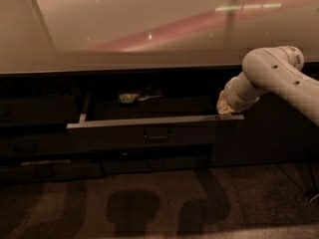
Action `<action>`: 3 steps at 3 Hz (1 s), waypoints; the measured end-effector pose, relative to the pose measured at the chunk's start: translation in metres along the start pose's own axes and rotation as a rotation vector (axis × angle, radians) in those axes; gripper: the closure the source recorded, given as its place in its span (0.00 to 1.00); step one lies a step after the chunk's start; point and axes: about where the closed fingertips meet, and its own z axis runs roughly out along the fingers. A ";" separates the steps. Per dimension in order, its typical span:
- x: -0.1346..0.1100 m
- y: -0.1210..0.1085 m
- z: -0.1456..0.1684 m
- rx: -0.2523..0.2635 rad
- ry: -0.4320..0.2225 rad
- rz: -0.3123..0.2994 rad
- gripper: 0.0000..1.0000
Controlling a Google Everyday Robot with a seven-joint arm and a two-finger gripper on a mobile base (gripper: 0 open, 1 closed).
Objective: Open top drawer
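Camera view: tool [224, 106] at top drawer [114, 132] right end.

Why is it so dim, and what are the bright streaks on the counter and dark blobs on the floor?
Camera view: the streaks look like overhead lights mirrored in the glossy countertop; the cabinet below lies in shade, only the pale rim of the open top drawer catching light, with the gripper at its right end; the floor blobs are soft shadows.
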 end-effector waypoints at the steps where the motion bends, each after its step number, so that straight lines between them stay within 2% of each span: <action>1: 0.000 0.000 0.001 -0.001 0.002 0.000 1.00; 3: 0.027 0.001 0.041 -0.066 0.017 0.040 1.00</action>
